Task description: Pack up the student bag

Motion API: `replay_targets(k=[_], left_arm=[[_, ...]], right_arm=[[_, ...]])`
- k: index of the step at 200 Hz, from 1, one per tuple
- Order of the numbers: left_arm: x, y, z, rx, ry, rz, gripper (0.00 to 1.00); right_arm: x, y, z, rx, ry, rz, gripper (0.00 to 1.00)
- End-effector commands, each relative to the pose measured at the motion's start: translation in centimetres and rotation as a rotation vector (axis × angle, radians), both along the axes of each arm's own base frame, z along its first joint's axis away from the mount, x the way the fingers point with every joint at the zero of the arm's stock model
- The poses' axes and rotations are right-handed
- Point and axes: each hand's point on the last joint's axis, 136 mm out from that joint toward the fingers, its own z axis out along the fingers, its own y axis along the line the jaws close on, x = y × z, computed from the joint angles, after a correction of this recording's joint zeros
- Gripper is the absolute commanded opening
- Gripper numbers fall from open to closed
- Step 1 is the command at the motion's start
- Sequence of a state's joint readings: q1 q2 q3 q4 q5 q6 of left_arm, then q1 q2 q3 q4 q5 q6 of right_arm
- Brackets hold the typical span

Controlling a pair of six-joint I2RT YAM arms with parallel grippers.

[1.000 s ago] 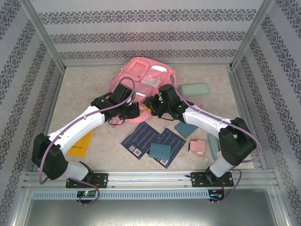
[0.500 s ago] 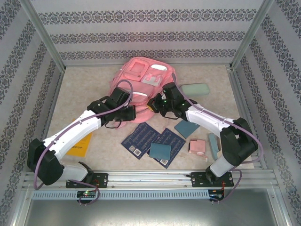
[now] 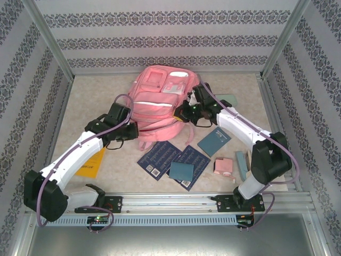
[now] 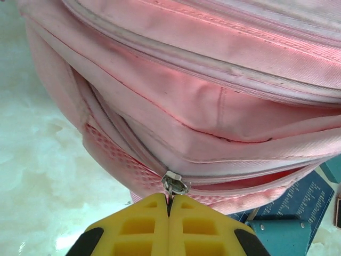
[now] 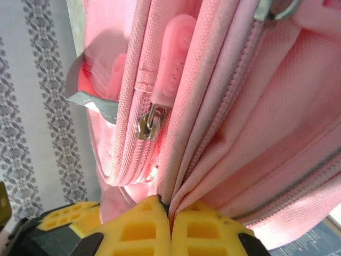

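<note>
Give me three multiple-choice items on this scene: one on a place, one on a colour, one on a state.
1. Where does the orange booklet lie? A) near left B) far middle C) far right
2. What colour is the student bag? A) green B) pink C) blue
3. How is the left gripper? A) wide open B) holding a book C) shut on the zipper pull
Answers: 1 A, the top view shows it at the near left; 2 B, its fabric is pink throughout; 3 C, the closed fingers pinch the metal pull.

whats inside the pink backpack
Only a narrow slit beside the zipper slider shows pink lining. The rest of the student bag is covered by its own fabric, so contents cannot be seen.
</note>
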State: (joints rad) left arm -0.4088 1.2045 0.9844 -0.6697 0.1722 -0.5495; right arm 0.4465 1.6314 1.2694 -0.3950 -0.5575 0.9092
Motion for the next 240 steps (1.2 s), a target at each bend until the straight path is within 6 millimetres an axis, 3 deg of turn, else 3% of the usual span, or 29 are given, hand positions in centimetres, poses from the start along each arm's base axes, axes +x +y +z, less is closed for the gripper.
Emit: replay_targets(k=[1, 37, 56, 70, 92, 114, 148, 185, 203, 240], left_arm=[[-3.0, 2.5, -1.7, 0.078, 0.091, 0.011, 0.00], [-4.2, -0.2, -1.9, -0.055, 0.096, -0.031, 0.00], [-4.5, -1.4, -1.7, -0.096, 0.094, -0.051, 0.00], [-4.3, -2.1, -1.4, -0.129, 0.080, -0.055, 0.00], [-3.7, -3.0, -0.6, -0.166, 0.049, -0.060, 0.00], [-3.1, -3.9, 0.2, -0.186, 0.020, -0.081, 0.00], [-2.8, -5.2, 0.9, -0.205, -0.011, -0.117, 0.00], [-3.2, -6.0, 1.1, -0.213, -0.027, -0.143, 0.00], [-3.4, -6.2, 1.2, -0.217, -0.031, -0.150, 0.00], [-3.9, -6.2, 1.5, -0.222, -0.045, -0.158, 0.00]], right_arm=[[2.5, -2.1, 0.4, -0.080, -0.092, 0.026, 0.00], [4.1, -1.1, -0.5, -0.074, -0.064, 0.055, 0.01], [4.6, -0.9, -0.8, -0.110, -0.055, 0.036, 0.27], [4.7, -2.0, -0.7, -0.170, -0.064, -0.017, 0.38], [3.2, -4.1, 0.5, -0.269, -0.095, -0.124, 0.48], [0.4, -4.7, 1.4, -0.246, -0.074, -0.220, 0.45], [-4.2, -0.7, 0.7, -0.067, 0.030, -0.252, 0.42], [-7.4, 5.2, -1.1, 0.033, 0.139, -0.232, 0.44], [-8.0, 7.8, -1.4, 0.074, 0.173, -0.217, 0.46], [-7.4, 8.4, -3.2, 0.083, 0.216, -0.315, 0.46]])
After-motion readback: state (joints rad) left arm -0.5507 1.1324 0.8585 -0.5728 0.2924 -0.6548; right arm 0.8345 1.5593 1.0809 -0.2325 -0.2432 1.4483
